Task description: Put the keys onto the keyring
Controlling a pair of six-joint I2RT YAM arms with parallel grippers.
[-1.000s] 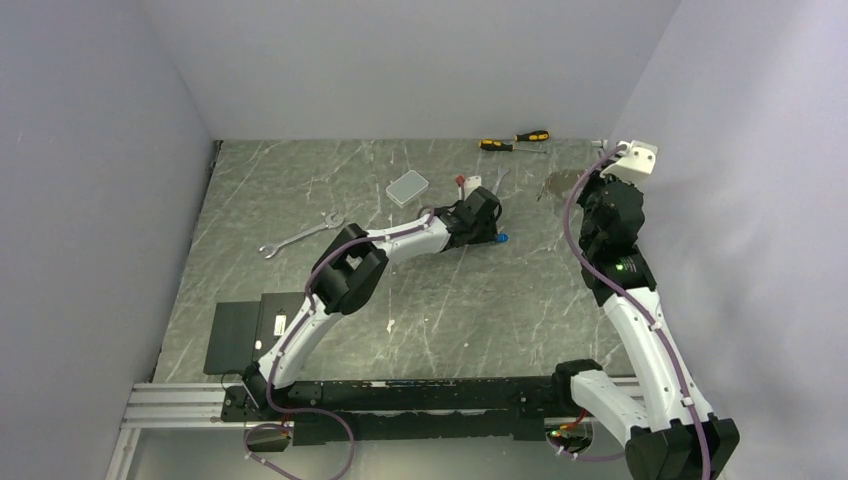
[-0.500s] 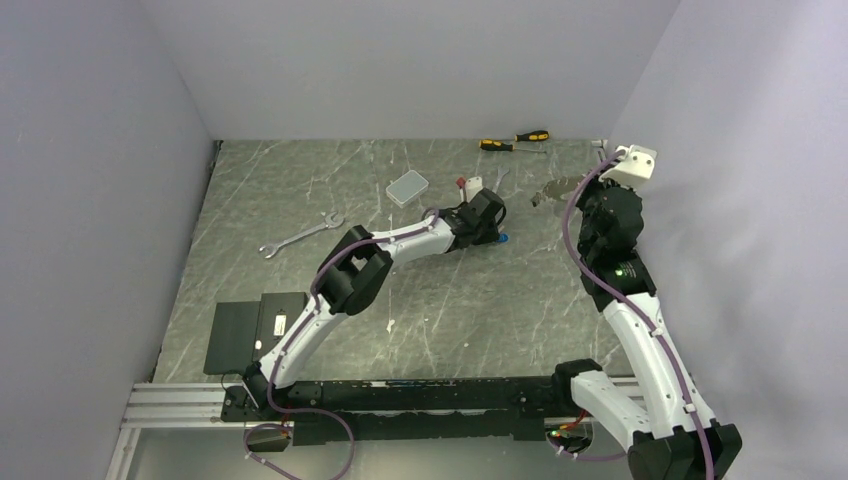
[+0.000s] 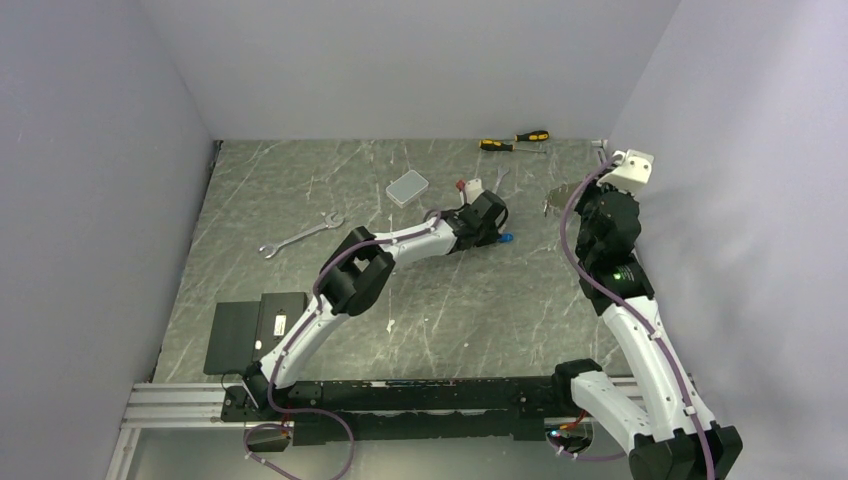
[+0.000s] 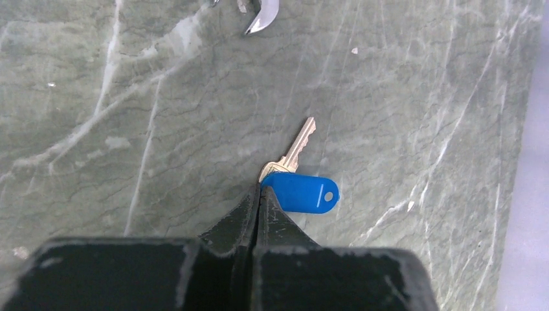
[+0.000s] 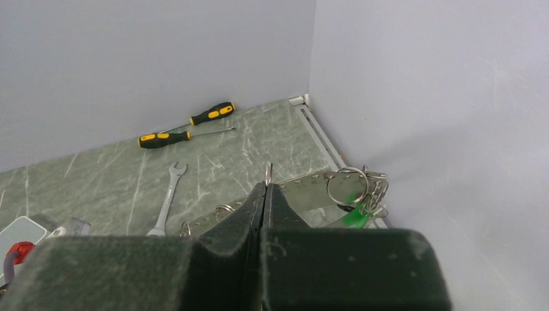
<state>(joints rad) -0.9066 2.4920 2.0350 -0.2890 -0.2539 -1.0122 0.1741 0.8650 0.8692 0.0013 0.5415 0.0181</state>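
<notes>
Touching the blue key [image 4: 299,192] at its tips on the tabletop [image 4: 129,97], our left pincer [image 4: 259,194] is clenched, perhaps nipping the head's corner to lift it; our right pincer [image 5: 265,188] grips the keyring [image 5: 304,184] aloft for threading.

- Blue-headed metal key [image 4: 296,188] lies on the grey marbled table [image 4: 129,97], touching the left gripper [image 4: 259,192] tips.
- Yellow-and-black screwdrivers [image 3: 497,146] lie at the far edge, behind the silvery chain-link keyring [image 5: 304,183] in the right gripper [image 5: 266,186].

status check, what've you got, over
Left gripper shut on blue key, flat on table. Right gripper shut on keyring, in the air; green key hanging there. Nothing in the way.
</notes>
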